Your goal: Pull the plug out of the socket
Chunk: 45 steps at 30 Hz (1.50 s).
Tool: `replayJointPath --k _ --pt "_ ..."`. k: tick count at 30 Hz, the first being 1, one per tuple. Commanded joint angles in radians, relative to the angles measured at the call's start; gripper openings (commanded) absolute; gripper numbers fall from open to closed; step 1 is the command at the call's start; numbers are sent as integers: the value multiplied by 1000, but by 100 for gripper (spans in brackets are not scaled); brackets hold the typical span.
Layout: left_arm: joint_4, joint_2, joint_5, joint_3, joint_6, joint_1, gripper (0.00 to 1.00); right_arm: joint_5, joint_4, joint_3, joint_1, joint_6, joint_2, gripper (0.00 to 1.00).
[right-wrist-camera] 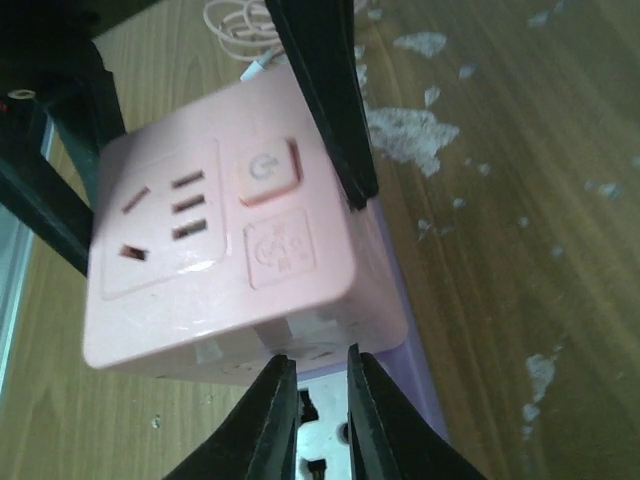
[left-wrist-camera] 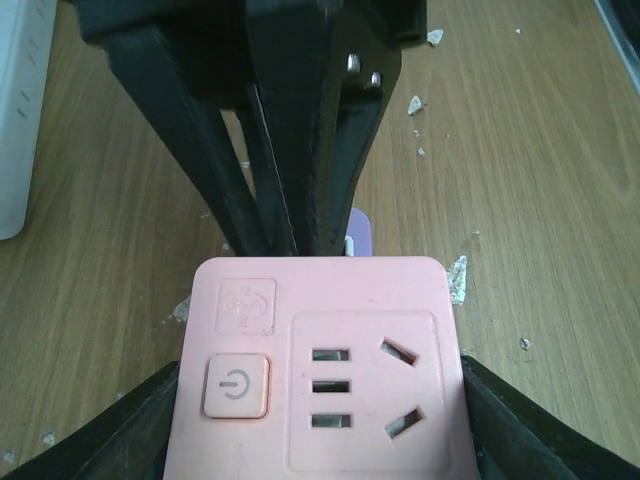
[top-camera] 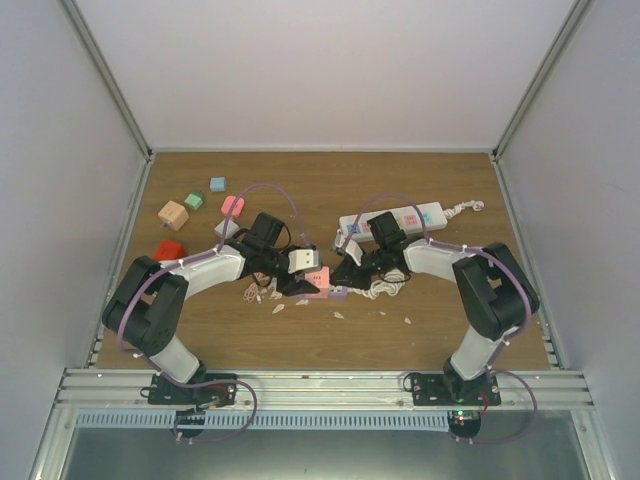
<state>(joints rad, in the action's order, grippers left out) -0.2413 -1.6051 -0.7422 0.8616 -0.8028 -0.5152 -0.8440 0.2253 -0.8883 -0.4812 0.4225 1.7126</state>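
A pink socket cube (top-camera: pixel 318 283) lies mid-table on a purple socket strip. In the left wrist view the pink socket (left-wrist-camera: pixel 320 365) sits between my left gripper's fingers (left-wrist-camera: pixel 530 430), which press on both its sides, and the purple strip (left-wrist-camera: pixel 357 232) peeks out behind it. My left gripper (top-camera: pixel 300 275) is shut on the socket. In the right wrist view the purple strip (right-wrist-camera: pixel 400 330) sits under the pink socket (right-wrist-camera: pixel 220 250). My right gripper (right-wrist-camera: pixel 318 410) is nearly closed, over the strip's pale face just below the socket. It also shows in the top view (top-camera: pixel 347 275).
A white power strip (top-camera: pixel 395 220) lies behind the right arm, with a coiled white cable (top-camera: pixel 385 288) beside it. Several coloured blocks (top-camera: pixel 173 214) sit at the back left. White flakes (top-camera: pixel 340 315) litter the wood.
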Motion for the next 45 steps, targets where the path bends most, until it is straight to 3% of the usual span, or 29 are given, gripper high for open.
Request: replayJointPath --k 1,10,22,30,36,45 --pt "55 9 25 -9 39 1 34 -69 44 -29 -8 -34 62 14" --pt "107 17 113 -22 73 4 34 38 67 -71 -14 -27 99 12" --pt "33 -14 -119 53 110 44 33 141 183 -90 -35 143 166 13" --pt "98 24 -98 -4 75 41 31 254 162 -51 -52 205 167 13" --pt "208 89 51 -81 7 2 32 293 154 -24 -60 247 172 13" --pt "167 77 -61 -29 87 21 30 391 118 14 -62 295 155 13"
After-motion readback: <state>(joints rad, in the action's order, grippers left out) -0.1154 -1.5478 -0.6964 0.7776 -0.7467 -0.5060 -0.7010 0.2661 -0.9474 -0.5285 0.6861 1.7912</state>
